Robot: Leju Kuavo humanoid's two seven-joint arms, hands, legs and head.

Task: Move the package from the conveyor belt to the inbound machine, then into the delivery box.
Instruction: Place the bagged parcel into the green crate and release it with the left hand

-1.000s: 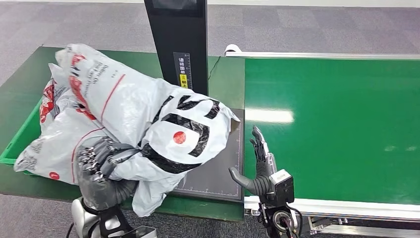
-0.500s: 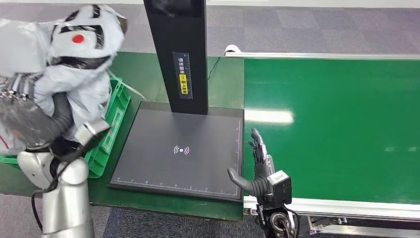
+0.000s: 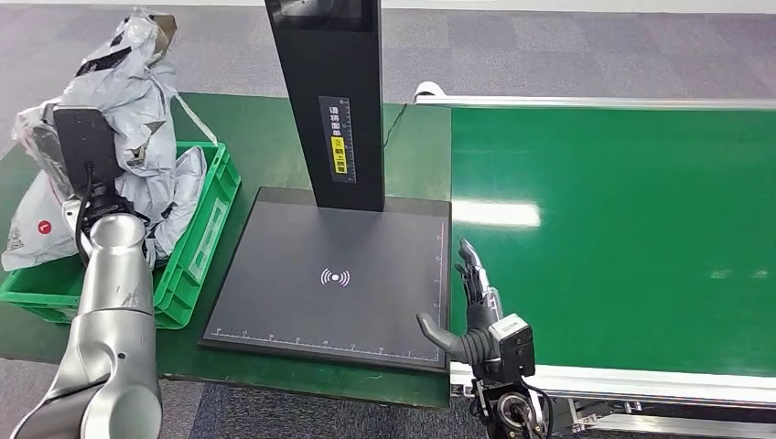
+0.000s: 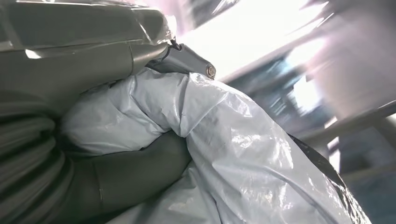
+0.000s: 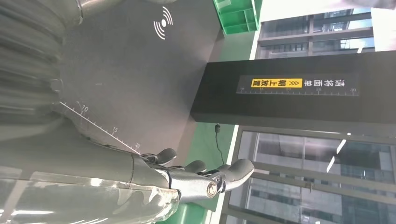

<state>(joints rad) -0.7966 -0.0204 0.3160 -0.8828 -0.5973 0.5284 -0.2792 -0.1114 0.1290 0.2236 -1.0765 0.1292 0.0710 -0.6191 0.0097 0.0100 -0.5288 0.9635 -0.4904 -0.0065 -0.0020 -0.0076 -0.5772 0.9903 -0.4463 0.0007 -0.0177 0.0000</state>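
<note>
One package gripped by left hand over green box; right hand open.

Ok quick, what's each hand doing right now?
Left hand: holding the crinkled grey plastic mailer package over the green plastic crate.
Right hand: open, holding nothing.

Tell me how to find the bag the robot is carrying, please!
Start at the tall black machine in the middle, then look left to the green box on the table. Just above that box, the robot's left hand grips a crinkly grey plastic package. Whiter plastic with a red dot hangs lower from the same hand, over the box.
</note>
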